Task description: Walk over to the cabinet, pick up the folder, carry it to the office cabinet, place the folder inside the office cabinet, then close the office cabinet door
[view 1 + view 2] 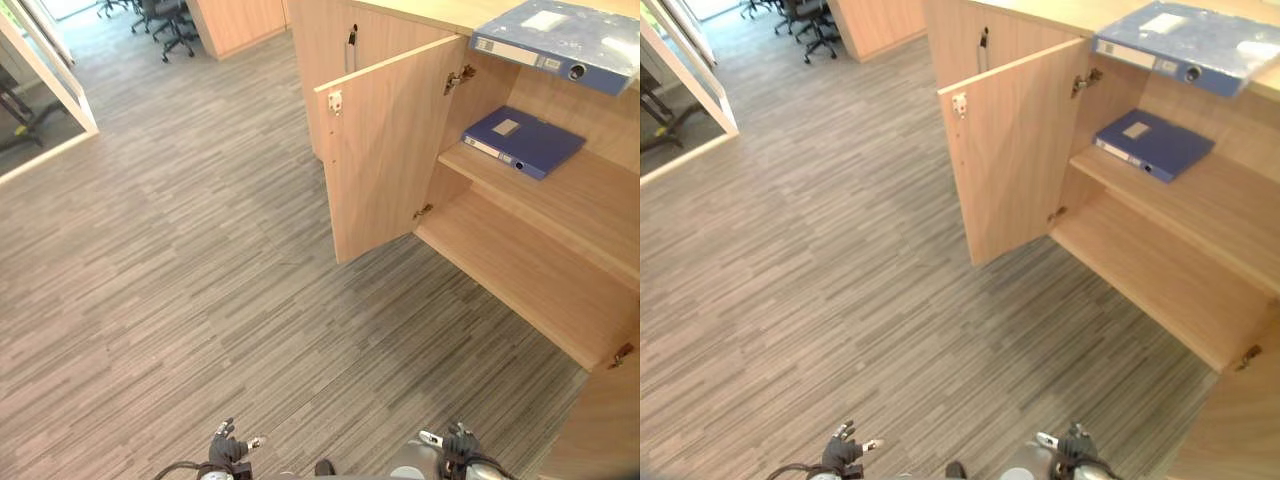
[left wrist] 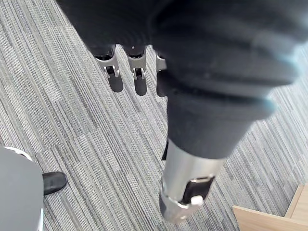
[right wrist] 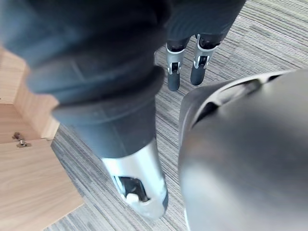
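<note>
Folders, two, are lying at two o'clock: shelf folder (image 1: 522, 141) in the cabinet (image 1: 540, 265), top folder (image 1: 560, 40) on it. Left hand (image 1: 226, 448) and right hand (image 1: 458, 442) are hanging empty, fingers straight.

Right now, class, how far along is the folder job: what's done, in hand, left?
Done, it seems: nothing yet, though a blue folder lies on the shelf inside the office cabinet. In hand: nothing; the left hand and right hand hang open near the carpet. Left: reaching the cabinet, picking up the top folder, placing it inside, then closing the door, which stands open. On top rests another folder.
</note>
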### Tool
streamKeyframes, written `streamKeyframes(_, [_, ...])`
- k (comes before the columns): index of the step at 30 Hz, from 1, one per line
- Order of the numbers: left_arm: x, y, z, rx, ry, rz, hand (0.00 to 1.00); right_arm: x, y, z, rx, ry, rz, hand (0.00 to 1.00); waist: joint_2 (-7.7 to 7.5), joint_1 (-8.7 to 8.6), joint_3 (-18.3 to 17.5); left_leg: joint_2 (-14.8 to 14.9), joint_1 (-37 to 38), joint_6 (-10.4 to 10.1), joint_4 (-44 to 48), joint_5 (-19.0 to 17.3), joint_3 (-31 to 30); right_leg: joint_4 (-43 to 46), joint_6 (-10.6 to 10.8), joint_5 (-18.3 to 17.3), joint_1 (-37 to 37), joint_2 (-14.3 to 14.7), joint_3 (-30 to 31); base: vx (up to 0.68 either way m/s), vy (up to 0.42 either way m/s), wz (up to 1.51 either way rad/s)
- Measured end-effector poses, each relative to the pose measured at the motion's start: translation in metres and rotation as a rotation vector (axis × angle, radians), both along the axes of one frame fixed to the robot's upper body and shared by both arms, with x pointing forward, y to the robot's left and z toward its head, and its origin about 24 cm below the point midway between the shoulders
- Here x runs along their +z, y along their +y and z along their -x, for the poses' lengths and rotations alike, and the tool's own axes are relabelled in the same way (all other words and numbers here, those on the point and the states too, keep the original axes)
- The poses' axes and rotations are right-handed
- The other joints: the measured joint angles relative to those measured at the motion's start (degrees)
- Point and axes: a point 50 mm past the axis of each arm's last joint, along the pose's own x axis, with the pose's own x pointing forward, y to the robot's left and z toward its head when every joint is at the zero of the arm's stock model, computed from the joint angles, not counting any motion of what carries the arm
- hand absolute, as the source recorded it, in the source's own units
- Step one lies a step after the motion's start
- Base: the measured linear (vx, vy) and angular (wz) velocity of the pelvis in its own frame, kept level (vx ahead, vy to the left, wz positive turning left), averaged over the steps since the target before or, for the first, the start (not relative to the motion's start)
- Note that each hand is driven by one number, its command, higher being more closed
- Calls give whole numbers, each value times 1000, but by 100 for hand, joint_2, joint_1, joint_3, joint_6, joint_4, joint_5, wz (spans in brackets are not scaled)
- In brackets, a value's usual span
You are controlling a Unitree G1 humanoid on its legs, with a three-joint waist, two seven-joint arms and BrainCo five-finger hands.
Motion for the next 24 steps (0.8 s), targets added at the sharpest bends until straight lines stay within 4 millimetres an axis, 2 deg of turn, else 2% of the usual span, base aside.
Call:
streamKeyframes(2, [0, 2, 0, -7, 2, -6, 0, 3, 0, -7, 5, -22, 4, 0, 43, -10, 173, 271, 286, -19, 4, -11, 49, -580, 293, -317, -67, 212, -680, 207, -84, -19])
streamKeyframes(3, [0, 2, 1, -6, 4, -6, 0, 3, 0, -8, 6, -24, 2, 0, 64, -18, 198, 345, 335, -40, 5, -24, 79, -851, 311, -327, -123, 290, -832, 172, -127, -29])
streamKeyframes(4, [0, 2, 2, -8, 7, -6, 0, 3, 1, -9, 9, -27, 2, 0, 58, -25, 219, 476, 424, -163, 5, -99, 177, -1544, 335, -309, -254, 511, -1088, 180, -179, -26])
streamKeyframes(5, [1, 3, 0, -15, 1, -7, 0, 3, 3, -10, 12, -29, -3, 0, -58, -22, 247, 468, 498, -317, 1, -196, 269, -2395, 268, -78, -335, 678, -1308, 180, -208, -25])
streamKeyframes(6, [1, 5, 0, -19, 0, -13, 0, 2, 4, -9, 10, -26, -5, 0, -172, -22, 233, 408, 547, -422, -6, -269, 315, -2882, 181, 339, -360, 727, -1414, 190, -249, -46])
streamKeyframes(7, [-1, -2, -1, -22, 11, 13, 0, 4, -2, -12, 12, -27, 9, 0, -84, 28, 282, 464, 678, -581, -106, -443, 442, -3039, -387, 448, -383, 876, -1518, 156, -224, -63])
streamKeyframes(8, [-1, -8, -1, -31, 9, 27, 0, 7, -4, -18, 16, -43, 18, 0, 13, -8, 270, 572, 643, -613, -120, -456, 607, -3092, -454, 353, -457, 1028, -1526, 156, -215, -62])
streamKeyframes(10, [1, -10, -7, -46, -11, 32, 0, 6, -4, -15, 5, -38, 14, 0, 21, -122, 294, 614, 660, -617, -105, -445, 673, -2954, -450, 140, -483, 1053, -1537, 122, -230, -14])
streamKeyframes(11, [3, -14, -12, -65, -31, 42, 0, 4, -5, -7, -10, -21, 10, 0, 20, -157, 290, 689, 697, -655, -92, -470, 793, -2836, -377, -88, -459, 1090, -1576, 96, -236, 2])
streamKeyframes(12, [4, -16, -14, -69, -41, 47, 0, 3, -5, -5, -12, -15, 10, 0, 20, -168, 290, 731, 700, -690, -68, -495, 859, -2817, -371, -143, -456, 1119, -1587, 78, -200, 2])
streamKeyframes(14, [7, -18, -21, -81, -65, 55, 0, 1, -3, -2, -27, -13, 0, 0, 29, -254, 284, 924, 671, -837, 110, -637, 963, -2797, -351, -335, -413, 1244, -1684, 84, -193, 3])
streamKeyframes(16, [8, -19, -23, -98, -67, 58, 0, 0, -3, 2, -53, -8, -9, 0, -14, -284, 264, 1095, 536, -966, 647, -742, 1042, -2808, -359, -504, -276, 1278, -1789, 93, -190, 3])
streamKeyframes(18, [9, -22, -25, -135, -70, 57, 0, -2, -3, 8, -58, 7, -11, 0, -50, -308, 260, 1400, 120, -1038, 1859, -758, 1188, -3094, -390, -523, -42, 1396, -1823, 86, -214, -7])
streamKeyframes(19, [10, -22, -26, -139, -78, 55, 0, -3, -2, 9, -60, 16, -15, 0, -67, -269, 271, 1696, -209, -1205, 2856, -605, 1216, -3382, -388, -522, 154, 1561, -1836, 97, -232, -47])
streamKeyframes(20, [9, -19, -20, -134, -69, 50, 0, -3, -1, 7, -52, 14, -16, 0, -81, -213, 280, 1914, -442, -1236, 3654, -304, 1208, -3735, -387, -523, 460, 1740, -1897, 138, -201, -65])
streamKeyframes(21, [9, -18, -17, -132, -65, 49, 0, -2, 0, 5, -44, 10, -15, 0, -37, -177, 256, 2002, -561, -1235, 3954, -209, 1204, -3878, -392, -529, 639, 1812, -1968, 263, -60, -85])
streamKeyframes(22, [11, -14, -16, -127, -78, 36, 0, -1, 2, 2, -32, -2, -15, 0, -122, -158, 256, 2089, -756, -1241, 4608, -387, 1322, -3833, -309, -440, 733, 1773, -2024, 242, -18, -89])
streamKeyframes(23, [13, -11, -15, -118, -86, 30, 0, 0, 2, -1, -33, -15, -17, 0, -38, -116, 290, 2256, -897, -1178, 4993, -630, 1355, -3853, -403, -331, 804, 1996, -1820, 201, -12, -93])
streamKeyframes(24, [14, -10, -15, -112, -90, 28, 0, 1, 3, -3, -32, -20, -21, 0, -23, -92, 278, 2283, -1015, -1151, 5057, -741, 1351, -3897, -408, -336, 817, 2094, -1708, 98, -42, -109])
